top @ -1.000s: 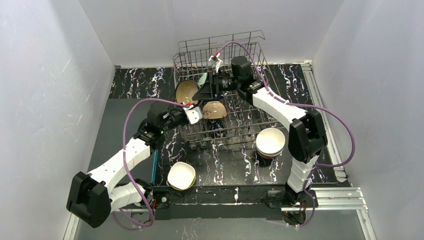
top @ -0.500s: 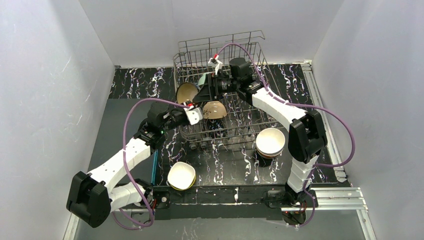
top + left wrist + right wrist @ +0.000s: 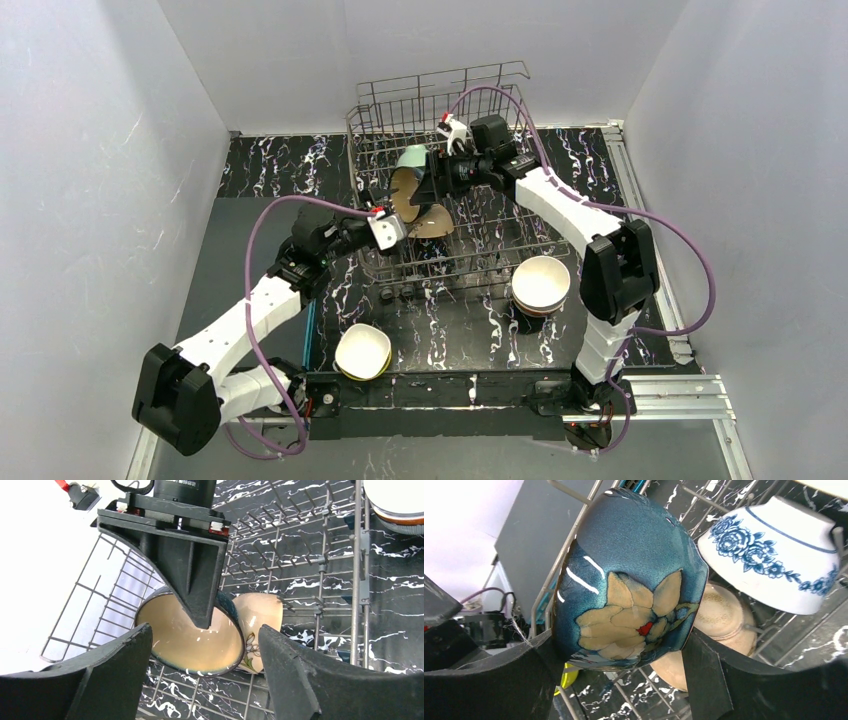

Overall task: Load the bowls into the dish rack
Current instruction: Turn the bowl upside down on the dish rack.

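A teal-blue bowl [image 3: 629, 575] with a cream flower and a tan inside [image 3: 190, 640] is held on edge over the dish rack [image 3: 440, 82]. My right gripper [image 3: 621, 645] is shut on it, one finger across its mouth and the other at its foot. My left gripper [image 3: 202, 630] is open, its fingers spread wide either side of that bowl's rim. A tan flowered bowl [image 3: 262, 615] leans just behind. A blue-patterned white bowl [image 3: 774, 565] and a mint bowl [image 3: 412, 157] also rest in the rack.
A stack of bowls [image 3: 541, 283] with a white one on top stands right of the rack's front corner. A white bowl over a yellow-green one [image 3: 362, 350] sits near the front edge. Upright tines [image 3: 300, 545] fill the rack's right half.
My left gripper has opened. The right gripper has carried the teal-blue bowl a little to the right and turned it more edge-on.
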You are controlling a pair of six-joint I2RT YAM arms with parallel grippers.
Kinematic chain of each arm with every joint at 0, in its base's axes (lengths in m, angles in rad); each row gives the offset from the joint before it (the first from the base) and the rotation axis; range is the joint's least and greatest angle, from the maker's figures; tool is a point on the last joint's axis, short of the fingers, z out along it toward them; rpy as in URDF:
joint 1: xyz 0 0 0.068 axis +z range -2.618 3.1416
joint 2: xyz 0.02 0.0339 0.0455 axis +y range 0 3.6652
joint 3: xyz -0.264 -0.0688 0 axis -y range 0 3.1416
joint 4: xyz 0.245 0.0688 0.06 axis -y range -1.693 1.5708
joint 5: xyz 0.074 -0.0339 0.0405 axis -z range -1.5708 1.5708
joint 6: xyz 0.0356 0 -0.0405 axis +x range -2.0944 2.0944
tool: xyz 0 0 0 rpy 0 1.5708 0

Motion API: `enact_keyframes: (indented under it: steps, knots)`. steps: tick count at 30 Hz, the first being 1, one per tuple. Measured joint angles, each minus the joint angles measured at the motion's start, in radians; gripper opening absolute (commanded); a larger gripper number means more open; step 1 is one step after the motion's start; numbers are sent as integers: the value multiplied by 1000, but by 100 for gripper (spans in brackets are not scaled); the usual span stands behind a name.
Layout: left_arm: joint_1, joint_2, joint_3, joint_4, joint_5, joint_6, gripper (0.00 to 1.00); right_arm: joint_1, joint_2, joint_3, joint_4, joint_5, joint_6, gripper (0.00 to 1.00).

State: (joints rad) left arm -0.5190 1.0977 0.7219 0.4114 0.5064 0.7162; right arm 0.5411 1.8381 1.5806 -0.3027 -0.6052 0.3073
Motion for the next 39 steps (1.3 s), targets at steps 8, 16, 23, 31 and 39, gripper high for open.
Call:
enact_keyframes:
  steps: [8,16,23,31,39]
  knots:
    - [4,0,41,31,-100,-124,91,-11,-81,-10,-65,87,-133,1]
    - [74,20,114,53,-270,-364,98,-20,-233,-82,-74,153,-239,1]
    - [161,108,173,24,-346,-585,98,-18,-335,-177,-65,158,-385,1]
    - [192,139,177,-20,-417,-719,98,23,-491,-376,-48,156,-640,1]
    - [192,139,177,-23,-415,-735,98,63,-534,-401,-56,134,-905,1]
